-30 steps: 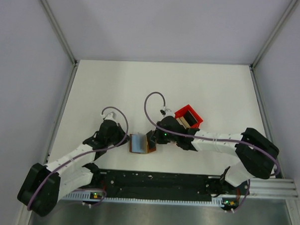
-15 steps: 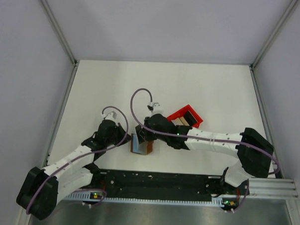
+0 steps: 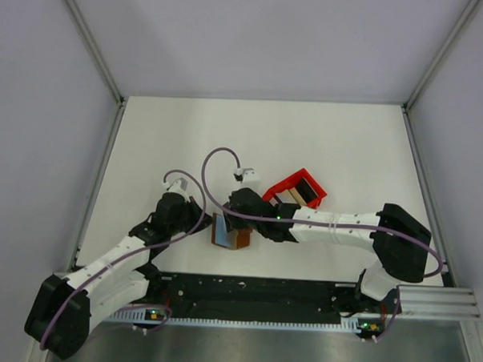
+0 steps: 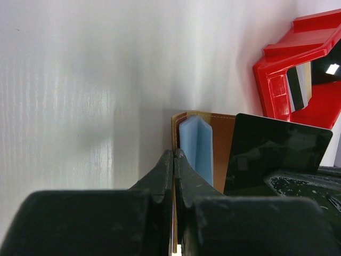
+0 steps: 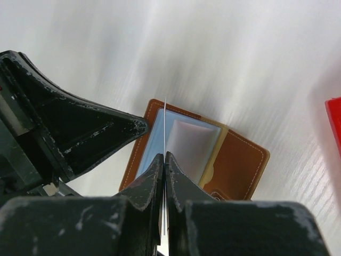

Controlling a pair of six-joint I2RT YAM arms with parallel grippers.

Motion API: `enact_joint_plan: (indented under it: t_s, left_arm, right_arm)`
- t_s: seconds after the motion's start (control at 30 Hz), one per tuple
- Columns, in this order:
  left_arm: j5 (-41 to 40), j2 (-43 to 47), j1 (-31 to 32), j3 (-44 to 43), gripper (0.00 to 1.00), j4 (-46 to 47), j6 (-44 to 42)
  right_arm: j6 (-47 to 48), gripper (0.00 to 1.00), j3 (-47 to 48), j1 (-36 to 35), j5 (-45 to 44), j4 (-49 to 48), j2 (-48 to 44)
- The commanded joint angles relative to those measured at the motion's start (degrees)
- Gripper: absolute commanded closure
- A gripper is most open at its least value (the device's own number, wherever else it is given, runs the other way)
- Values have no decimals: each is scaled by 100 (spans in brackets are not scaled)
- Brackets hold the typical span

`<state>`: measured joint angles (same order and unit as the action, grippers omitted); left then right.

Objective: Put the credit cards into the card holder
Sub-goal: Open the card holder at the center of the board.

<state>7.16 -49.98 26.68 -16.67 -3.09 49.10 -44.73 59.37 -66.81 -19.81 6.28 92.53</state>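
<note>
**Right arm carries a dark card over the open card holder**

Top view: over the last second the right gripper [image 3: 239, 206] has swung away from the red bin [image 3: 305, 186] and now sits just above the card holder [image 3: 229, 232]. The holder lies open on the white table [image 3: 171, 138]. The left gripper [image 3: 201, 224] has stayed at the holder's left edge. The bin stands to the holder's upper right, near it but apart.

Left wrist view: the left jaws are pressed together on the holder's brown flap. The pale blue pocket [image 4: 196, 145] gapes just beside them. The dark credit card [image 4: 274, 152] hangs just to the right of that pocket. The remaining cards [image 4: 299, 88] stand on edge in the bin beyond the holder.

Right wrist view: the right jaws pinch the dark card, which shows only as a thin line. Its free edge points down at the pocket, toward the holder's left side.

Handling, as a judgement: the card is probably light, stiff and slick, so it is best held by one short end with the opposite edge left free to slide in. The holder looks soft and likely to fold or skid, so a grip on its flap should steady it.
</note>
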Motion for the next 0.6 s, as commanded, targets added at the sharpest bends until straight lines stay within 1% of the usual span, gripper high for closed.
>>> enact_joint_plan:
  t_s: [0.0, 0.1, 0.23, 0.33, 0.57]
  left_arm:
    - [49, 102, 22, -153, 100, 142, 38]
    - [49, 111, 13, -170, 100, 151, 21]
    - [40, 146, 13, -162, 100, 151, 55]
    - [58, 146, 22, -170, 100, 142, 38]
    - [66, 181, 22, -162, 100, 142, 64]
  right_arm:
    - [-1, 100, 355, -149, -225, -118, 20]
    - [52, 100, 355, -192, -189, -233, -95]
    - [70, 100, 566, -201, -181, -93, 186]
    - [61, 100, 558, -192, -85, -224, 292]
    - [-9, 100, 646, -272, -348, -84, 371]
